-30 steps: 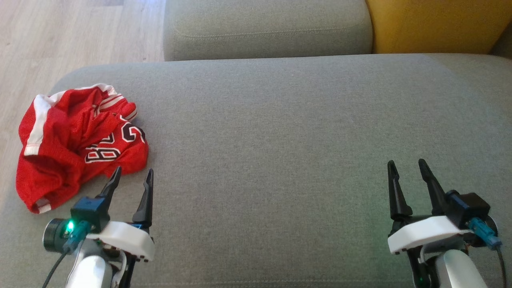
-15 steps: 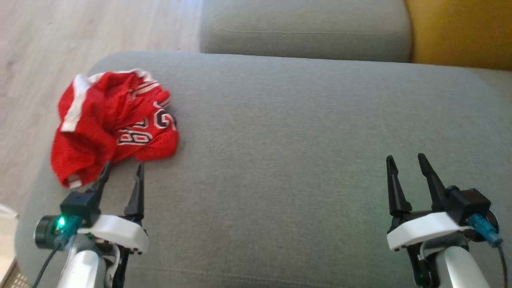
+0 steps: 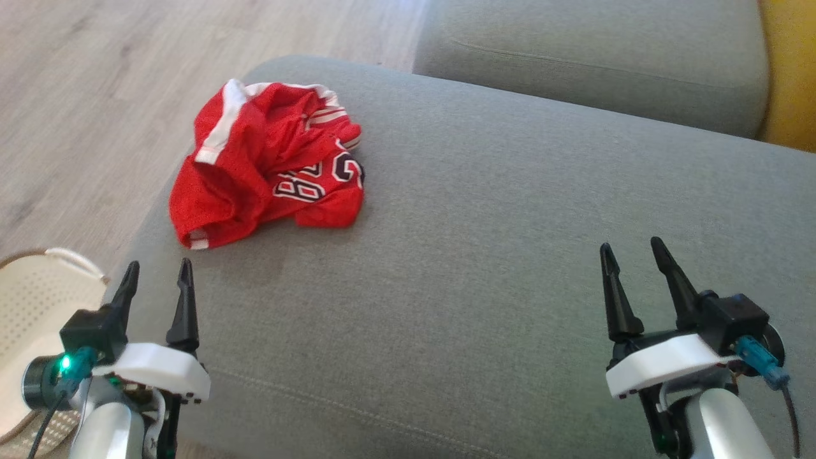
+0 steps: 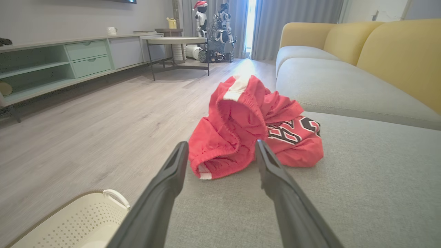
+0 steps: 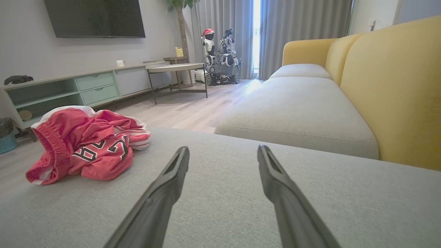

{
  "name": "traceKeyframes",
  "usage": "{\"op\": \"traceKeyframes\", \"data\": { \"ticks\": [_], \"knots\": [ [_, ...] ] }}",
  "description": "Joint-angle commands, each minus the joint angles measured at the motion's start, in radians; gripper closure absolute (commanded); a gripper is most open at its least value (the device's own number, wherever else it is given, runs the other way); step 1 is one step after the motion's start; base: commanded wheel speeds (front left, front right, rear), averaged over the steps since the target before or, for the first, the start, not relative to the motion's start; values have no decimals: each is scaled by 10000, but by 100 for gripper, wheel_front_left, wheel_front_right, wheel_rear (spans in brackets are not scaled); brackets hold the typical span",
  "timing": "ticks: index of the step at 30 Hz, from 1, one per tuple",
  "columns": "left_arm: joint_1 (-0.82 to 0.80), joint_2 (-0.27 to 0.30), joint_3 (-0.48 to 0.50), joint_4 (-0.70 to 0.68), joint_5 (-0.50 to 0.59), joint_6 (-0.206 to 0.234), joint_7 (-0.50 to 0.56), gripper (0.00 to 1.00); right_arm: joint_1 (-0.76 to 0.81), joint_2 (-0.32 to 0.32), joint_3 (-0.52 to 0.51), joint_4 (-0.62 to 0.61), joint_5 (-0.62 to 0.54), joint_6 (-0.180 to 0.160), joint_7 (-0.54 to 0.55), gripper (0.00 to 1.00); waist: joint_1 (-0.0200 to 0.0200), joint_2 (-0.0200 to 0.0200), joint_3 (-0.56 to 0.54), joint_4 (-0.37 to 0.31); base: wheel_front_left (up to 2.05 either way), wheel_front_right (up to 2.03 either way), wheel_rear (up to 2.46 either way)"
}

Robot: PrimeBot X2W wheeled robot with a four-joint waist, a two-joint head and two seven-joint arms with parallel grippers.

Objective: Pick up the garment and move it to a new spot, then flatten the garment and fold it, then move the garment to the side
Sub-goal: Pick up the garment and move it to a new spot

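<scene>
Garment point(image 3: 255, 172) crumpled on grey cushion point(image 3: 510, 255), left tool point(image 3: 159, 263) spread, right tool point(image 3: 629, 244) spread

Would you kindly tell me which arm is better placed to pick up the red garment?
Left. The left gripper is open and points at the crumpled garment just ahead; the right gripper hovers far across the cushion.

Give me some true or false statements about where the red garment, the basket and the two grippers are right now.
1. The red garment lies crumpled on the grey cushion. True.
2. The left gripper is shut on the garment. False: it is open and stops short of the garment, holding nothing.
3. The right gripper is open and empty. True.
4. The garment sits inside the cream basket. False: the basket stands beside the cushion's left end; the garment is on the cushion.
</scene>
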State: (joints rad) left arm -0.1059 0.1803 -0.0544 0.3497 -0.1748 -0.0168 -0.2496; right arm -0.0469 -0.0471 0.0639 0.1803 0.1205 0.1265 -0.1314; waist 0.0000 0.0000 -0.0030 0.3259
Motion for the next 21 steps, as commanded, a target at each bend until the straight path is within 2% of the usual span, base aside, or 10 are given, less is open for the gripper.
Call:
{"op": "traceKeyframes", "data": {
  "ticks": [1,6,21],
  "knots": [
    [-410,215,347,-296,-34,47,-122,0,-189,-32,252,-374,-61,42,15,0,0,0,13,102,0,0,0],
    [-366,246,454,-306,-47,66,-122,0,-151,-32,384,-509,-92,42,104,0,0,0,9,267,0,0,0],
    [-519,156,442,-200,14,68,-122,0,-123,-32,484,-568,-39,42,251,0,0,0,1,175,0,0,0]
  ]
}}
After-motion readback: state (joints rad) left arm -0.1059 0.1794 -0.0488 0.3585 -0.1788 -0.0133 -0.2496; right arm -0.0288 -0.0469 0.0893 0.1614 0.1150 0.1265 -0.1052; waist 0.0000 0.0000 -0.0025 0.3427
